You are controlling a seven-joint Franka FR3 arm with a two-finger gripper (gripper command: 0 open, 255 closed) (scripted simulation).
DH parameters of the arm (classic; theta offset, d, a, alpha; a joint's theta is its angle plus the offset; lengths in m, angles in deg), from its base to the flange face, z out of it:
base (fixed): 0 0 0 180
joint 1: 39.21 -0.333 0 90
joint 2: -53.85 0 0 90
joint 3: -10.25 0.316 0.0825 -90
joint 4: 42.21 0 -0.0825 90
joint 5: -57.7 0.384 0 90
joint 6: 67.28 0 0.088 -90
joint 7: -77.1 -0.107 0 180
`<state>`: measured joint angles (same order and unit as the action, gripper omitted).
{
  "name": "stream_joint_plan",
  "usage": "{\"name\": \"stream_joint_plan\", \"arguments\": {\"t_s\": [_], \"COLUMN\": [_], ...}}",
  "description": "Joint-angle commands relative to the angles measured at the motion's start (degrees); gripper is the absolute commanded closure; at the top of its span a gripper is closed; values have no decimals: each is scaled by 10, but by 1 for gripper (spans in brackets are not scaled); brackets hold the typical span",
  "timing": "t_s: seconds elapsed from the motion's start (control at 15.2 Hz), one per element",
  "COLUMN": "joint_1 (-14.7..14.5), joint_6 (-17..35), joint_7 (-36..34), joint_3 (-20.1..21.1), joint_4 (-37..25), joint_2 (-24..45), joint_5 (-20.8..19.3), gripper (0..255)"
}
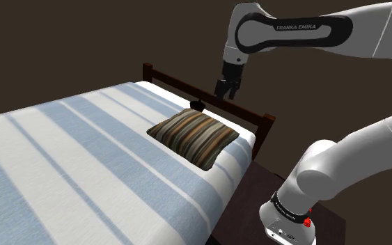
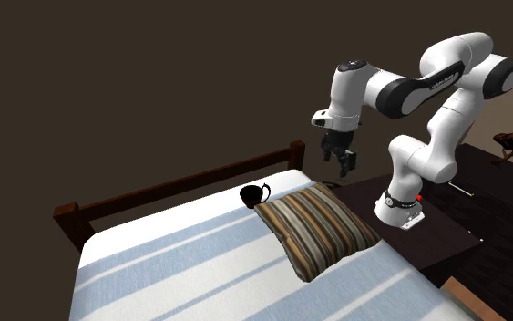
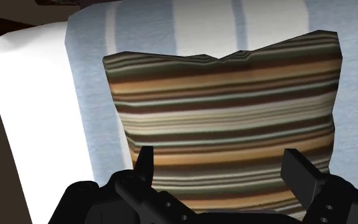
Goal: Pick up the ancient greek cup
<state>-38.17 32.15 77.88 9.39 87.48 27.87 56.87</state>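
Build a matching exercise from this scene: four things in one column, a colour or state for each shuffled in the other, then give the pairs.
1. cup
2. pillow
3. bed cover
4. gripper

A. blue and white stripes
B. open, up in the air
C. black, with a handle
D. brown and tan stripes

Pairs: 1-C, 2-D, 3-A, 4-B

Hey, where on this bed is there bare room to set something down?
The striped bedspread lies bare from the pillow toward the foot. It is crowded by the headboard, where the black cup stands beside the pillow's corner, the open gripper overhead.
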Motion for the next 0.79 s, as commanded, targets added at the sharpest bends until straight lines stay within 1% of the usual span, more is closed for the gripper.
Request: {"name": "stream_joint_plan", "arguments": {"t_s": [0.0,0.33,0.73], "joint_1": [7,21,36], "joint_6": [19,40,41], "joint_7": [-7,-25,-44], "joint_3": [-4,-13,-27], "joint_4": [-26,-107,-227], "joint_2": [52,170,310], "joint_5": [-5,-14,-20], "gripper": [0,0,0]}}
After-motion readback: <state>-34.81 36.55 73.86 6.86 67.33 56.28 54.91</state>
